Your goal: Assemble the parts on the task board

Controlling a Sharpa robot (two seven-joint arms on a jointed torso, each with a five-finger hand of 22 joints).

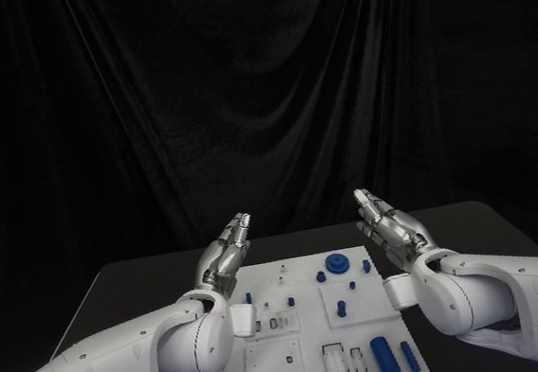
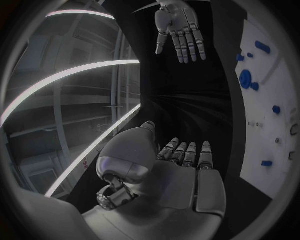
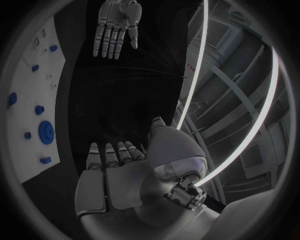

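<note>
The white task board [image 1: 323, 331] lies in the middle of the black table, between my two arms. Small blue parts sit on it: a round gear-like piece [image 1: 338, 262] at its far end, several small pegs [image 1: 341, 308] around the middle, and two long blue cylinders [image 1: 384, 357] at the near right. My left hand [image 1: 226, 250] is raised above the board's far left corner, fingers straight, holding nothing. My right hand [image 1: 388, 223] is raised opposite it above the far right corner, fingers straight, palm facing the left hand. The left wrist view shows the board [image 2: 269, 115] and the right hand [image 2: 180, 27].
The black table [image 1: 133, 284] extends beyond the board on both sides. A black curtain [image 1: 268, 90] hangs behind it. The board has several rectangular slots [image 1: 336, 363] near its front end.
</note>
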